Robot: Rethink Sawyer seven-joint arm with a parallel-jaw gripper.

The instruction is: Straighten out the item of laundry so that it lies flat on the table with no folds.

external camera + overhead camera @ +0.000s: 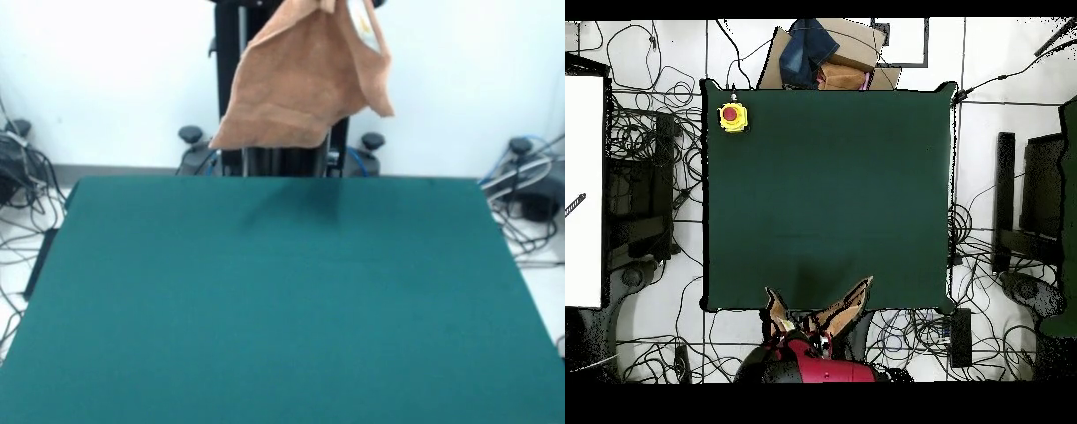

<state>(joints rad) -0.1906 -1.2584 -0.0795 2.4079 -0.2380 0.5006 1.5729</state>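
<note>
While it hangs in the air, the towel [296,79] cannot flatten, and no part of it touches the desk [282,300].

Because its upper end runs off the top of the front view, I cannot tell the state of the claw or what holds the cloth. It dangles bunched before the robot's pedestal [231,88], at the desk's far edge; overhead, 2 drooping tips [850,305] show at the robot's side, well apart from the yellow button box [733,116].

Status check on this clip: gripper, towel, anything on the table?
Gripper out of sight above the frame. Towel hanging bunched in the air by the pedestal, off the table. Yellow box with red button on one table corner.
</note>
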